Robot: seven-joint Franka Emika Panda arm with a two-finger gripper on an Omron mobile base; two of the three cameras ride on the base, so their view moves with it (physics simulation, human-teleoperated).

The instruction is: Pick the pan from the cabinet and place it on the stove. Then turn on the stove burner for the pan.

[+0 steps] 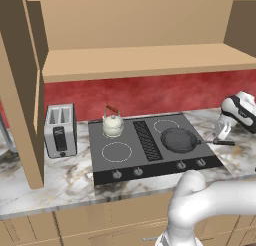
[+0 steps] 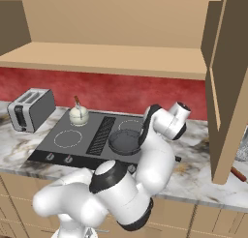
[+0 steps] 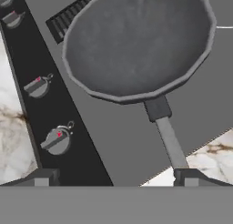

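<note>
The pan (image 1: pixel 178 139) is sitting flat on the stove (image 1: pixel 125 162), on the right front ring, just right of the ribbed vent (image 1: pixel 148 140) in the middle. Its long handle (image 1: pixel 216 141) is pointing to the right, out past the edge of the black glass and over the marble counter (image 1: pixel 60 177). In the hand view the pan (image 3: pixel 136 41) is seen from above, and its handle (image 3: pixel 169 139) is running down toward the right finger tip (image 3: pixel 191 177). The claw (image 3: pixel 116 178) is being held wide open just above the handle end, and nothing is being gripped by it. The two finger tips are standing far apart, one over the black knob strip and one by the handle.

Four round knobs are lined up along the front of the stove, and the right one (image 3: pixel 57 140) is being shown close to the left finger tip. A cream kettle (image 1: pixel 113 124) with a brown handle is standing on the back left ring. The front left ring (image 1: pixel 116 151) is bare. A silver toaster (image 1: pixel 60 130) is standing on the counter to the left of the stove.

The cabinet (image 1: pixel 140 60) is hanging above, with its doors swung open and its tan shelf bare. A red wall (image 1: pixel 140 95) is running behind the stove
</note>
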